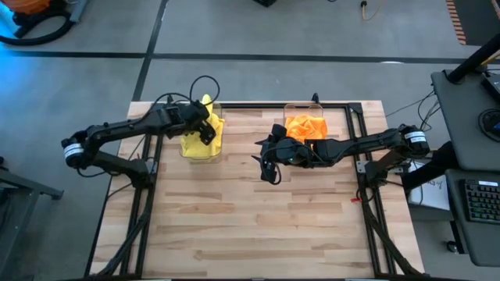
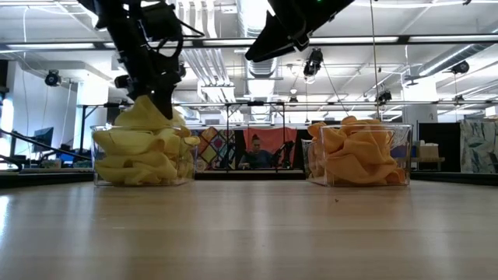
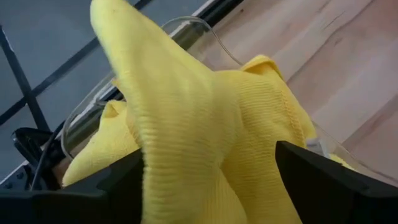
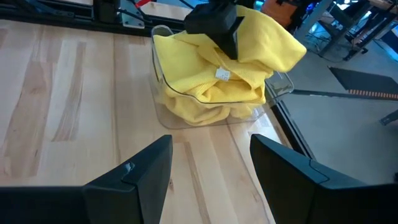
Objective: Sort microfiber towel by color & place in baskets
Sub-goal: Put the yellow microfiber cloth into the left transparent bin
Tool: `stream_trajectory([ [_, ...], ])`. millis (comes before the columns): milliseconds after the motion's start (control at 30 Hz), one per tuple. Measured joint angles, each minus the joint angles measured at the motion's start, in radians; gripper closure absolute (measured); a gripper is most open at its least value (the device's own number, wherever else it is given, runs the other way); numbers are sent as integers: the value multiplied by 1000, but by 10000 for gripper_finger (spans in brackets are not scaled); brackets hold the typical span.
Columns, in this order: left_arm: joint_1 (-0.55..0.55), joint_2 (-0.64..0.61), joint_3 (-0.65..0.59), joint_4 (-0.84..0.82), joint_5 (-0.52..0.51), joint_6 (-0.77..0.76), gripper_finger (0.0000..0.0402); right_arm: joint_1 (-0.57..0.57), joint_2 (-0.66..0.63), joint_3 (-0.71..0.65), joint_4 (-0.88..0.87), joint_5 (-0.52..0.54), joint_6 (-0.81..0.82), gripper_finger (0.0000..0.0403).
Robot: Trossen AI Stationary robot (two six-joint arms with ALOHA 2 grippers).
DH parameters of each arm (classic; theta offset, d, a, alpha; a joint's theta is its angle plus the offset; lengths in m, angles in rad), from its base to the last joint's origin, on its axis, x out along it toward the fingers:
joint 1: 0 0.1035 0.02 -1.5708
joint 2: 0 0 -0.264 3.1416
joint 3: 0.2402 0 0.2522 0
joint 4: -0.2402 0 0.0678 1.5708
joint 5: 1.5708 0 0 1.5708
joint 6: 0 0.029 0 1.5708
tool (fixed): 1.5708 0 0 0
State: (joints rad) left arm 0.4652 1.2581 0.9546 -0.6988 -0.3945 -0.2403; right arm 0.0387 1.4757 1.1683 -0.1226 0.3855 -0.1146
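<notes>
Seen from above, the left gripper (image 1: 205, 125) hangs over the clear basket (image 1: 200, 153) of yellow towels (image 1: 194, 142) at the upper left of the wooden table (image 1: 234, 226), at the table's far edge. The right gripper (image 1: 268, 160) sits mid-table, just left of the second basket (image 1: 291, 108) heaped with orange towels (image 1: 305, 126). The whole lower half of the tabletop lies bare.

At table height, the left gripper (image 2: 159, 97) stands at the peak of the yellow pile (image 2: 144, 148), left of frame; the orange pile (image 2: 356, 152) fills its bin (image 2: 398, 155) at right, open wood between them. A person (image 2: 255, 152) sits in the room behind.

The left wrist camera shows a yellow towel (image 3: 205, 124) rising between the spread fingers (image 3: 329, 180), its fold lying loose in the gap; the bin's clear rim (image 3: 186, 28) curves behind.

The right wrist camera looks past its own fingers (image 4: 134, 180), parted with nothing between them, toward the yellow basket (image 4: 186, 112) at upper centre, with the left gripper (image 4: 221, 34) on its pile and the table's edge just beyond.
</notes>
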Motion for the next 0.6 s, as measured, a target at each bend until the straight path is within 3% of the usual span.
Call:
stream_trajectory([
  [600,0,-237,0,-27,19,13,100,0,0,0,0,0,2,188],
])
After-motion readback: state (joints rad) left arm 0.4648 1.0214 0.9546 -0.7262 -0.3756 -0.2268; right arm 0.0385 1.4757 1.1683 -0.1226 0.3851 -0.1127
